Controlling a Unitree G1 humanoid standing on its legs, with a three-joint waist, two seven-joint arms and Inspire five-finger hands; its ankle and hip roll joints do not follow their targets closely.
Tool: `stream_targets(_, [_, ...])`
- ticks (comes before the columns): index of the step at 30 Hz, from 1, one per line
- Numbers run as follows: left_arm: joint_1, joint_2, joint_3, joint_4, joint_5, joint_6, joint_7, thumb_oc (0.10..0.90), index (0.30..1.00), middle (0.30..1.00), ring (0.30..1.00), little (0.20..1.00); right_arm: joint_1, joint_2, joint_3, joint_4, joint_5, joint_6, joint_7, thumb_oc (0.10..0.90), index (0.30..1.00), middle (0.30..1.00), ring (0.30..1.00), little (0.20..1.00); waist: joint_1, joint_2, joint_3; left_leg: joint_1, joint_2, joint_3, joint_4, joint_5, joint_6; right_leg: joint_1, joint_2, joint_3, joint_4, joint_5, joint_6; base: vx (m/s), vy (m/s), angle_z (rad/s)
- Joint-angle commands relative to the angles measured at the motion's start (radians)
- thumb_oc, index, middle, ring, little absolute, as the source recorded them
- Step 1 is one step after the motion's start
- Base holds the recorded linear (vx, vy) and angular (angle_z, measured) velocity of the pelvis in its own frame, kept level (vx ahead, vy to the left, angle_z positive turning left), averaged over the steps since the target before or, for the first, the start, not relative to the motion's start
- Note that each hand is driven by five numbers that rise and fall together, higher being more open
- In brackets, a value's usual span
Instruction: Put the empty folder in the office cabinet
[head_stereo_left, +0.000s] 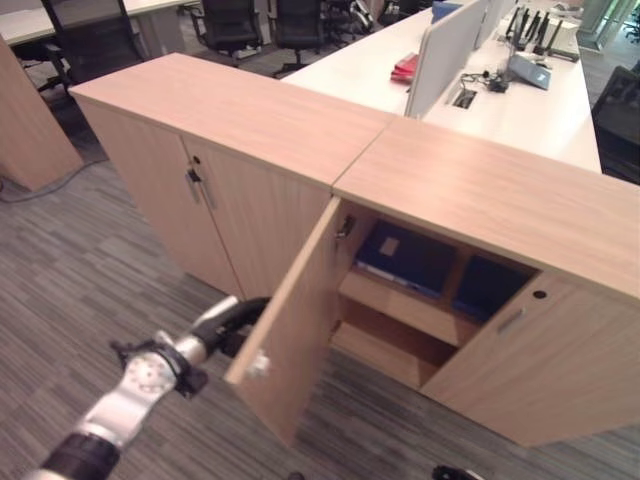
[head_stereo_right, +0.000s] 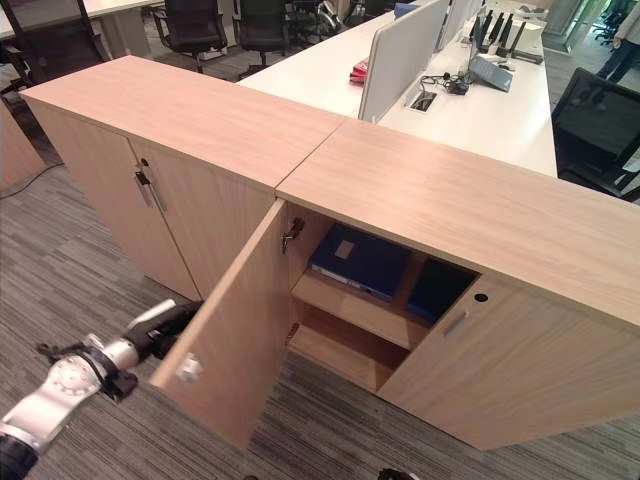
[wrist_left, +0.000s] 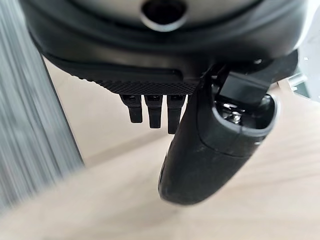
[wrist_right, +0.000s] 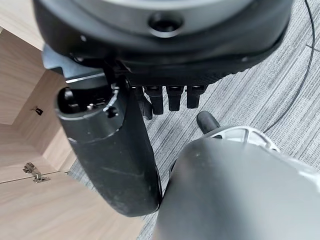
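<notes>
The office cabinet (head_stereo_left: 480, 190) has its left door (head_stereo_left: 295, 330) swung wide open toward me. A blue folder (head_stereo_left: 405, 255) lies on the upper shelf inside, with another dark blue item (head_stereo_left: 490, 285) to its right. The lower shelf (head_stereo_left: 390, 345) is bare. My left hand (head_stereo_left: 245, 318) reaches to the outer face of the open door, partly hidden behind the door's edge. In its wrist view the fingers (wrist_left: 152, 112) are straight and the thumb (wrist_left: 210, 150) lies against the wood. My right hand (wrist_right: 110, 160) hangs open over the carpet, holding nothing.
The cabinet's right door (head_stereo_left: 540, 360) is shut. A twin cabinet (head_stereo_left: 200, 190) with shut doors adjoins on the left. Behind are white desks (head_stereo_left: 520, 110) with a divider panel (head_stereo_left: 445, 50), and office chairs (head_stereo_left: 230, 25). Grey carpet (head_stereo_left: 90, 290) lies in front.
</notes>
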Motion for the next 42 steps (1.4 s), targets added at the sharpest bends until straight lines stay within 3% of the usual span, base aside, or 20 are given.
stream_targets(1, [-0.032, -0.045, 0.035, -0.088, -0.075, -0.077, -0.023, 0.8, 0.9, 0.9, 0.9, 0.9, 0.01, -0.004, 0.046, 0.063, -0.023, -0.01, 0.005, 0.8, 0.9, 0.9, 0.9, 0.9, 0.007, 0.029, -0.05, 0.027, 0.033, 0.019, 0.001, -0.102, -0.035, -0.085, -0.043, -0.009, -0.056, 0.169, 0.089, -0.02, 0.03, -0.04])
stream_targets(7, [0.181, -0.231, 0.148, -0.205, -0.264, -0.055, 0.006, 0.8, 0.9, 0.9, 0.9, 0.9, 0.012, 0.016, 0.025, 0.052, -0.032, -0.018, -0.011, 0.8, 0.9, 0.9, 0.9, 0.9, 0.031, 0.016, -0.028, 0.006, 0.03, -0.002, 0.002, -0.093, -0.026, -0.088, -0.047, -0.032, -0.054, 0.179, 0.089, -0.03, 0.031, 0.0])
stream_targets(12, [0.216, -0.225, 0.14, -0.256, -0.235, -0.017, -0.025, 0.8, 0.9, 0.9, 0.9, 0.9, 0.023, 0.019, 0.048, 0.16, -0.198, 0.025, -0.009, 0.8, 0.9, 0.9, 0.9, 0.9, 0.031, -0.003, -0.01, -0.024, 0.035, -0.012, 0.001, -0.085, -0.03, -0.107, -0.042, -0.038, -0.06, 0.188, 0.089, -0.09, -0.017, 0.1])
stream_targets(14, [0.188, -0.201, 0.12, -0.263, -0.209, -0.006, -0.05, 0.8, 0.9, 0.9, 0.9, 0.9, 0.046, 0.011, 0.076, 0.234, -0.316, 0.051, 0.03, 0.8, 0.9, 0.9, 0.9, 0.9, 0.011, 0.003, 0.009, -0.048, 0.046, -0.051, 0.002, -0.08, -0.033, -0.134, -0.045, 0.033, -0.034, 0.189, 0.089, -0.07, -0.047, 0.04])
stream_targets(15, [0.187, -0.202, 0.12, -0.262, -0.208, -0.007, -0.05, 0.8, 0.9, 0.9, 0.9, 0.9, 0.045, 0.011, 0.075, 0.236, -0.319, 0.051, 0.031, 0.8, 0.9, 0.9, 0.9, 0.9, 0.011, 0.004, 0.007, -0.05, 0.047, -0.05, 0.002, -0.08, -0.033, -0.139, -0.047, 0.036, -0.028, 0.185, 0.089, -0.02, -0.01, 0.16])
stream_targets(17, [0.184, -0.203, 0.123, -0.26, -0.209, 0.001, -0.057, 0.8, 0.9, 0.9, 0.9, 0.9, 0.064, 0.0, 0.051, 0.273, -0.323, 0.07, 0.057, 0.8, 0.9, 0.9, 0.9, 0.9, -0.017, 0.027, 0.011, -0.055, 0.06, -0.062, 0.001, -0.082, -0.03, -0.141, -0.058, 0.168, 0.021, 0.129, 0.089, -0.03, 0.015, 0.5])
stream_targets(18, [0.184, -0.203, 0.123, -0.26, -0.209, 0.002, -0.057, 0.8, 0.9, 0.9, 0.9, 0.9, 0.064, -0.001, 0.051, 0.273, -0.323, 0.069, 0.057, 0.8, 0.9, 0.9, 0.9, 0.9, -0.016, 0.027, 0.011, -0.054, 0.059, -0.06, 0.001, -0.082, -0.029, -0.143, -0.06, 0.171, 0.024, 0.127, 0.089, -0.07, 0.03, 0.43])
stream_targets(20, [0.197, -0.263, 0.135, -0.231, -0.178, 0.012, -0.043, 0.8, 0.9, 0.9, 0.9, 0.9, 0.08, 0.019, 0.027, 0.262, -0.26, 0.067, 0.05, 0.8, 0.9, 0.9, 0.9, 0.9, -0.011, 0.011, -0.021, -0.063, 0.063, -0.01, 0.001, -0.07, -0.028, -0.068, -0.009, 0.164, -0.024, 0.045, 0.085, -0.04, -0.024, -0.39])
stream_targets(22, [0.193, -0.283, 0.126, -0.208, -0.174, 0.006, -0.023, 0.8, 0.9, 0.9, 0.9, 0.9, 0.08, 0.023, 0.032, 0.248, -0.233, 0.065, 0.045, 0.8, 0.9, 0.9, 0.9, 0.9, -0.026, 0.008, -0.023, -0.056, 0.061, 0.021, 0.002, -0.049, -0.024, -0.077, 0.019, 0.191, -0.055, 0.046, 0.07, -0.02, -0.093, -1.15])
stream_targets(24, [0.191, -0.335, 0.107, -0.127, -0.165, 0.018, 0.006, 0.8, 0.9, 0.9, 0.9, 0.9, 0.068, 0.023, 0.043, 0.214, -0.191, 0.059, 0.03, 0.8, 0.9, 0.9, 0.9, 0.9, -0.052, 0.018, -0.037, -0.038, 0.09, 0.047, 0.004, -0.044, -0.039, -0.079, 0.057, 0.23, -0.075, 0.02, 0.056, 0.03, -0.18, -0.83])
stream_targets(26, [0.213, -0.393, 0.107, 0.022, -0.03, 0.056, 0.037, 0.8, 0.9, 0.9, 0.9, 0.9, 0.045, 0.002, 0.052, 0.199, -0.191, 0.061, 0.022, 0.8, 0.9, 0.9, 0.9, 0.9, -0.077, 0.042, -0.053, -0.024, 0.143, 0.058, 0.011, -0.031, -0.064, -0.077, 0.114, 0.251, -0.081, -0.031, 0.027, 0.08, -0.26, -0.48])
stream_targets(31, [0.202, -0.442, 0.119, 0.201, 0.097, 0.056, 0.073, 0.8, 0.9, 0.9, 0.9, 0.9, 0.031, -0.008, 0.059, 0.194, -0.187, 0.059, 0.013, 0.8, 0.9, 0.9, 0.9, 0.9, -0.089, 0.056, -0.063, -0.014, 0.186, 0.065, 0.02, -0.019, -0.084, -0.072, 0.156, 0.264, -0.081, -0.067, 0.003, 0.04, -0.153, -0.16])
stream_targets(32, [0.178, -0.467, 0.123, 0.318, 0.152, 0.055, 0.104, 0.8, 0.9, 0.9, 0.9, 0.9, 0.021, -0.01, 0.059, 0.192, -0.174, 0.058, 0.007, 0.8, 0.9, 0.9, 0.9, 0.9, -0.096, 0.06, -0.065, -0.015, 0.214, 0.067, 0.047, -0.017, -0.099, -0.067, 0.179, 0.275, -0.078, -0.087, -0.013, 0.03, -0.168, -0.01])
stream_targets(34, [0.157, -0.482, 0.113, 0.377, 0.159, 0.061, 0.116, 0.8, 0.9, 0.9, 0.9, 0.9, 0.011, -0.015, 0.063, 0.191, -0.17, 0.059, -0.001, 0.8, 0.9, 0.9, 0.9, 0.9, -0.102, 0.066, -0.061, -0.026, 0.241, 0.068, 0.095, -0.022, -0.105, -0.062, 0.198, 0.281, -0.073, -0.105, -0.032, 0.02, -0.148, -0.01])
stream_targets(39, [0.134, -0.501, 0.102, 0.398, 0.129, 0.067, 0.139, 0.8, 0.9, 0.9, 0.9, 0.9, -0.005, -0.031, 0.066, 0.192, -0.155, 0.061, -0.014, 0.8, 0.9, 0.9, 0.9, 0.9, -0.107, 0.075, -0.036, -0.054, 0.297, 0.037, 0.263, -0.061, -0.118, -0.024, 0.249, 0.315, -0.065, -0.158, -0.072, 0.03, -0.137, -0.07])
stream_targets(40, [0.116, -0.511, 0.094, 0.411, 0.102, 0.062, 0.163, 0.8, 0.9, 0.9, 0.9, 0.9, -0.02, -0.048, 0.07, 0.186, -0.145, 0.062, -0.019, 0.8, 0.9, 0.9, 0.9, 0.9, -0.098, 0.077, -0.015, -0.102, 0.289, -0.02, 0.343, -0.026, -0.099, -0.03, 0.256, 0.324, -0.048, -0.164, -0.099, -0.09, -0.107, -0.16])
stream_targets(41, [0.107, -0.512, 0.096, 0.409, 0.093, 0.059, 0.172, 0.8, 0.9, 0.9, 0.9, 0.9, -0.024, -0.056, 0.07, 0.181, -0.136, 0.06, -0.022, 0.8, 0.9, 0.9, 0.9, 0.9, -0.087, 0.077, -0.009, -0.131, 0.256, -0.076, 0.351, -0.031, -0.091, -0.027, 0.258, 0.336, -0.047, -0.167, -0.101, -0.1, -0.061, -0.27])
stream_targets(42, [0.107, -0.513, 0.096, 0.409, 0.092, 0.059, 0.172, 0.8, 0.9, 0.9, 0.9, 0.9, -0.024, -0.056, 0.069, 0.181, -0.136, 0.061, -0.022, 0.8, 0.9, 0.9, 0.9, 0.9, -0.09, 0.077, -0.01, -0.135, 0.256, -0.079, 0.354, -0.033, -0.09, -0.027, 0.257, 0.334, -0.047, -0.168, -0.101, 0.03, -0.023, -0.47])
